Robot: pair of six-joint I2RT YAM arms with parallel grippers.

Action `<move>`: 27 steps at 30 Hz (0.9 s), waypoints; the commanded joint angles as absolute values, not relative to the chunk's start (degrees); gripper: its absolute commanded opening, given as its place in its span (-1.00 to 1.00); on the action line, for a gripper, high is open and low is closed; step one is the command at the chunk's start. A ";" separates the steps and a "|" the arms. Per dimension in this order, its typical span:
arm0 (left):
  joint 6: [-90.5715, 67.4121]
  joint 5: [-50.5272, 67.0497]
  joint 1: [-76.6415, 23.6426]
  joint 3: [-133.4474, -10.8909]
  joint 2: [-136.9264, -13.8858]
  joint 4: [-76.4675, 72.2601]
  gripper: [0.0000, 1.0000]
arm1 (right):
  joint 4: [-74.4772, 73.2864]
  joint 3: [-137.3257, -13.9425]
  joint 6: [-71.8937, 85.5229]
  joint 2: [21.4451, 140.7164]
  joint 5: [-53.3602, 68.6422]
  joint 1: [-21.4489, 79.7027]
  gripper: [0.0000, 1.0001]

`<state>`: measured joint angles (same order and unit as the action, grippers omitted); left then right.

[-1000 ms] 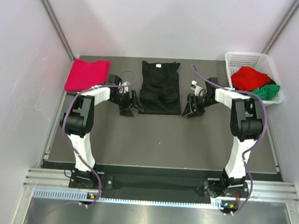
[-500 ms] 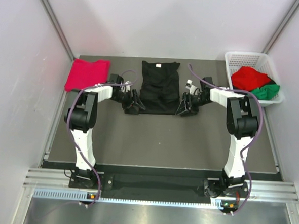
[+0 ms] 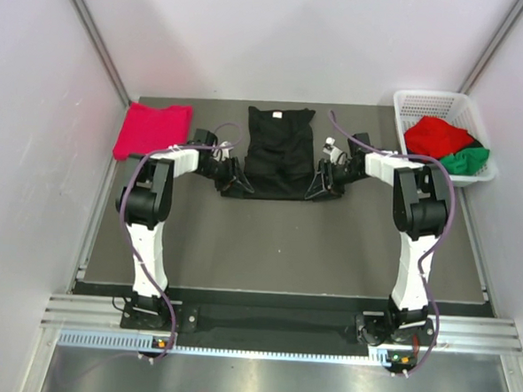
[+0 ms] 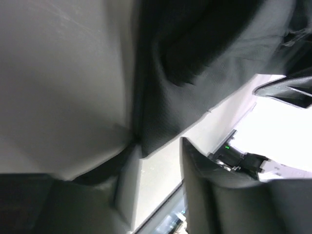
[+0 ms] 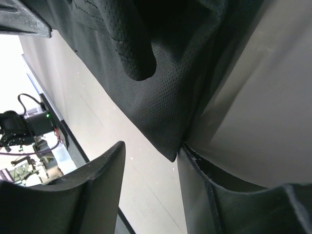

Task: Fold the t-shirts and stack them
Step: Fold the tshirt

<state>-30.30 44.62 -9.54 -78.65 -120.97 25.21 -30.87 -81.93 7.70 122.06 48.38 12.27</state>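
A black t-shirt (image 3: 279, 153) with a small white tag lies flat at the back middle of the table. My left gripper (image 3: 236, 184) is at its near left corner and my right gripper (image 3: 318, 187) at its near right corner. In the left wrist view the black cloth (image 4: 195, 73) ends in a corner that touches one finger (image 4: 124, 185). The left gripper (image 4: 158, 146) is open. In the right wrist view the cloth (image 5: 146, 97) comes to a point against one finger (image 5: 204, 190). The right gripper (image 5: 151, 148) is also open, with a gap beside the corner.
A folded crimson-pink t-shirt (image 3: 153, 129) lies at the back left. A white mesh basket (image 3: 427, 101) at the back right holds a bright red tee (image 3: 437, 136) and a green one (image 3: 466, 160). White walls close in both sides of the dark mat (image 3: 276, 241).
Both grippers have slid inward to the black t-shirt's near corners. The fingers of each have come closer together, the left more than the right.
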 commanded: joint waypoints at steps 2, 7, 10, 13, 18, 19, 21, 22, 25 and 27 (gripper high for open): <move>-28.92 40.87 -9.93 -79.37 -123.40 24.61 -0.26 | -29.79 -83.23 6.94 124.01 45.70 12.66 -0.10; -29.09 41.04 -10.28 -79.45 -123.75 24.26 -0.74 | -30.15 -82.27 6.68 123.49 45.53 12.57 -0.52; -29.27 41.39 -10.55 -79.37 -123.66 23.91 -1.00 | -29.53 -81.48 6.50 122.61 44.39 12.48 -0.77; -29.18 42.19 -10.63 -79.45 -122.70 23.29 -1.00 | -29.27 -81.39 6.15 121.64 43.51 12.39 -1.00; -28.30 41.75 -10.63 -81.03 -118.84 25.05 -1.00 | -29.35 -82.44 5.72 116.73 45.00 11.34 -1.00; -27.26 41.49 -10.72 -81.56 -117.17 26.70 -1.00 | -29.79 -82.53 5.19 115.50 45.26 11.25 -1.00; -26.02 41.05 -10.90 -83.31 -114.71 28.29 -1.00 | -31.37 -82.71 4.05 112.16 45.53 10.99 -1.00; -24.80 41.04 -11.07 -83.76 -114.00 29.69 -1.00 | -31.81 -82.44 3.96 110.15 45.61 10.81 -1.00; -23.39 40.34 -11.60 -84.38 -110.84 30.67 -1.00 | -32.52 -80.08 4.39 107.24 46.23 10.46 -1.00; -22.85 39.91 -12.48 -84.11 -109.61 31.38 -1.00 | -32.52 -77.36 4.92 104.34 46.76 10.28 -1.00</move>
<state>-25.82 40.84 -11.49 -82.06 -115.18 29.34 -31.92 -80.16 5.58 109.91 44.93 11.07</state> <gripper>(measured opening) 0.020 0.010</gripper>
